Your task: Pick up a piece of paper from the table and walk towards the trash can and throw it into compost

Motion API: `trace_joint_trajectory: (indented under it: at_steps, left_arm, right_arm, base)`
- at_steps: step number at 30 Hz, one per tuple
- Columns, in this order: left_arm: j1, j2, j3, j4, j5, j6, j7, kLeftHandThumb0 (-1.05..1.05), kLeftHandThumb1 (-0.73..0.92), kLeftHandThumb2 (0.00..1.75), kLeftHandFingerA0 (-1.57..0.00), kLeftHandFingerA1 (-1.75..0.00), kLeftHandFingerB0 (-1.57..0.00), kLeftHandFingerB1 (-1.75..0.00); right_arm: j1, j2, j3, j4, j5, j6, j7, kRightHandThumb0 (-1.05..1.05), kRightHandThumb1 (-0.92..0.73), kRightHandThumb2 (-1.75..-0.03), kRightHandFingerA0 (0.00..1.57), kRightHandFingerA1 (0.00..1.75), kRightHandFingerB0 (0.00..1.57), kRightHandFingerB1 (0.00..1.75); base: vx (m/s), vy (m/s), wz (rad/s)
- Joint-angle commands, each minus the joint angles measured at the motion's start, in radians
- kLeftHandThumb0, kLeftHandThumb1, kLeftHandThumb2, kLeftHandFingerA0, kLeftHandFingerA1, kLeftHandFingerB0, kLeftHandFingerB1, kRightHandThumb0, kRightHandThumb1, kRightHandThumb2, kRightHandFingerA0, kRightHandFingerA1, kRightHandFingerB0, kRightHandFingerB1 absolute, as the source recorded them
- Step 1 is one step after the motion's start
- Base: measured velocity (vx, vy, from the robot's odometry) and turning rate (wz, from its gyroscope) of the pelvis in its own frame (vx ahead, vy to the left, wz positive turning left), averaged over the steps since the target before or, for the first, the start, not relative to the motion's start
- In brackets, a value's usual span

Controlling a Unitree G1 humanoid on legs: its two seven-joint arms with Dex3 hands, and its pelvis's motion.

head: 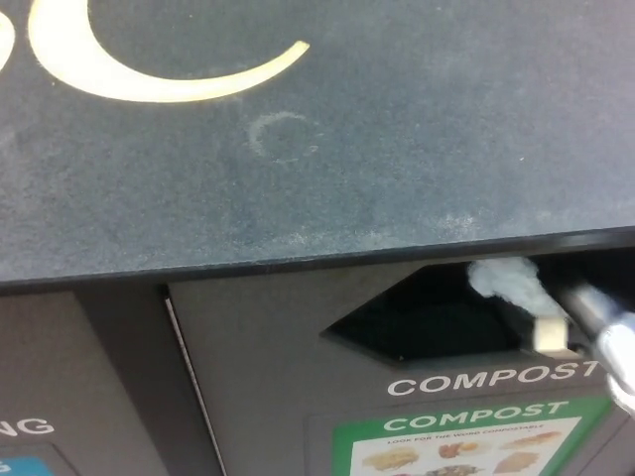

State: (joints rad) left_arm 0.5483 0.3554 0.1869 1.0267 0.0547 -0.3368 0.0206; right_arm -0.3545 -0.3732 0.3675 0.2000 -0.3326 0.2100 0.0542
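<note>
- I have the right hand [580,322] reaching in from the right edge, its fingers pinched on the crumpled paper [504,280]. Only part of the hand shows; much of it is blurred or cut off by the frame.
- The paper is a pale wad sitting at the upper right of the compost opening [427,315], just under the overhanging lip of the bin's top. It looks to be at or just inside the mouth of the hole, though I cannot tell how deep.
- I judge it is held high and forward like this so that, once let go, it drops inside the dark hexagonal slot rather than down the front panel.
- The white "COMPOST" lettering [491,379] and the green compost label [466,441] with food pictures sit directly below the opening, so I read this as the correct slot.
- To the left, a separate panel [60,397] carries lettering ending in "NG", probably a different bin; the paper is well apart from it.
- The trash can top [397,149] fills the far half of the view, dusty, with a curved yellow mark [169,84] at far left.
- My left hand is not in view.
- As I read it, carrying is done and the release remains; the risk is the wad catching on the lip.
</note>
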Motion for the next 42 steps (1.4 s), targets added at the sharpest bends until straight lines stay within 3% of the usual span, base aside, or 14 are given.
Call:
trace_joint_trajectory:
  at_steps: [1,9,10,18,19,20,21,25,32,33,37,39,41,42]
  left_arm:
    - [0.004,0.012,-0.013,-0.007,0.013,-0.012,0.008,-0.11,0.67,0.66,-0.89,-0.86,-0.81,-0.71]
    - [0.004,0.005,-0.011,-0.030,-0.001,-0.003,-0.001,-0.06,0.63,0.73,-0.88,-0.88,-0.80,-0.71]
    - [0.003,0.000,-0.010,-0.022,-0.006,-0.014,-0.009,-0.10,0.63,0.71,-0.89,-0.93,-0.83,-0.76]
    - [0.002,0.002,-0.017,-0.029,0.004,0.011,-0.007,-0.13,0.66,0.68,-0.89,-0.92,-0.81,-0.73]
    - [0.002,0.004,-0.020,-0.028,0.008,0.006,-0.008,-0.08,0.65,0.74,-0.88,-0.88,-0.81,-0.72]
    - [0.002,0.007,-0.024,-0.027,0.012,0.000,-0.009,-0.08,0.65,0.74,-0.88,-0.88,-0.81,-0.72]
    - [0.004,0.005,-0.022,-0.030,0.009,-0.002,-0.008,-0.07,0.63,0.80,-0.91,-0.93,-0.83,-0.76]
    - [0.004,0.004,-0.024,-0.019,0.011,-0.014,-0.005,-0.07,0.62,0.76,-0.91,-0.94,-0.85,-0.75]
    - [0.017,0.004,-0.022,-0.032,0.006,-0.005,-0.009,-0.09,0.66,0.67,-0.89,-0.93,-0.82,-0.73]
    - [0.014,0.004,-0.022,-0.023,0.009,-0.011,-0.004,-0.12,0.67,0.65,-0.91,-0.93,-0.83,-0.74]
    - [0.012,0.005,-0.022,-0.013,0.009,-0.012,-0.003,-0.12,0.67,0.64,-0.90,-0.91,-0.82,-0.74]
    - [0.016,0.006,-0.028,-0.018,0.017,-0.012,0.002,-0.11,0.67,0.67,-0.89,-0.89,-0.82,-0.73]
    - [0.019,0.008,-0.035,-0.024,0.028,-0.010,0.011,-0.11,0.67,0.67,-0.89,-0.89,-0.82,-0.73]
    - [0.014,0.009,-0.037,-0.011,0.030,-0.016,0.012,-0.09,0.67,0.68,-0.91,-0.91,-0.83,-0.73]
  right_arm:
    - [-0.096,0.066,0.038,0.146,-0.080,-0.054,-0.048,-0.26,-0.76,-0.83,0.77,1.75,0.62,1.56]
    - [-0.156,0.142,0.057,0.349,-0.115,-0.076,-0.118,-0.24,-0.75,-0.83,0.78,1.72,0.64,1.50]
    - [-0.175,0.181,0.045,0.426,-0.106,-0.075,-0.158,-0.22,-0.74,-0.80,0.76,1.63,0.69,1.22]
    - [-0.256,0.288,-0.017,0.598,-0.099,-0.125,-0.311,-0.27,-0.81,-0.66,0.66,1.47,0.43,0.52]
    - [-0.265,0.283,0.009,0.609,-0.130,-0.109,-0.307,-0.43,-0.72,-0.62,0.24,0.48,0.18,0.28]
    - [-0.276,0.276,0.041,0.627,-0.170,-0.091,-0.302,-0.43,-0.72,-0.62,0.24,0.48,0.18,0.28]
    - [-0.285,0.271,0.072,0.635,-0.202,-0.057,-0.286,-0.56,-0.62,-0.76,0.00,0.00,0.05,0.20]
    - [-0.304,0.263,0.160,0.651,-0.277,0.058,-0.235,-0.95,-0.60,-0.91,0.00,0.26,0.00,0.00]
    - [-0.278,0.259,0.186,0.611,-0.302,0.133,-0.269,-1.05,-0.65,-1.00,0.00,0.29,0.00,0.00]
    - [-0.278,0.257,0.184,0.599,-0.306,0.143,-0.265,-0.94,-0.77,-0.64,0.00,0.00,0.00,0.00]
    - [-0.293,0.252,0.201,0.576,-0.326,0.183,-0.214,-0.99,-0.72,-0.91,0.00,0.00,0.00,0.00]
    - [-0.292,0.249,0.203,0.563,-0.328,0.199,-0.188,-1.04,-0.89,-0.66,0.00,0.00,0.00,0.00]
    - [-0.291,0.247,0.203,0.554,-0.325,0.207,-0.168,-1.04,-0.89,-0.66,0.00,0.00,0.00,0.00]
    - [-0.282,0.245,0.203,0.541,-0.325,0.221,-0.153,-0.99,-0.71,-1.05,0.00,0.09,0.00,0.00]
  base:
    - [0.00,0.000,0.00]
    - [0.00,0.000,0.00]
    - [0.00,0.000,0.00]
    - [0.00,0.000,0.00]
    - [0.00,0.000,0.00]
    - [0.00,0.000,0.00]
    - [0.00,0.000,0.00]
    - [0.00,0.000,0.00]
    - [0.00,0.000,0.00]
    - [0.00,0.000,0.00]
    - [0.00,0.000,0.00]
    - [0.00,0.000,0.00]
    - [0.00,0.000,0.00]
    - [0.00,0.000,0.00]
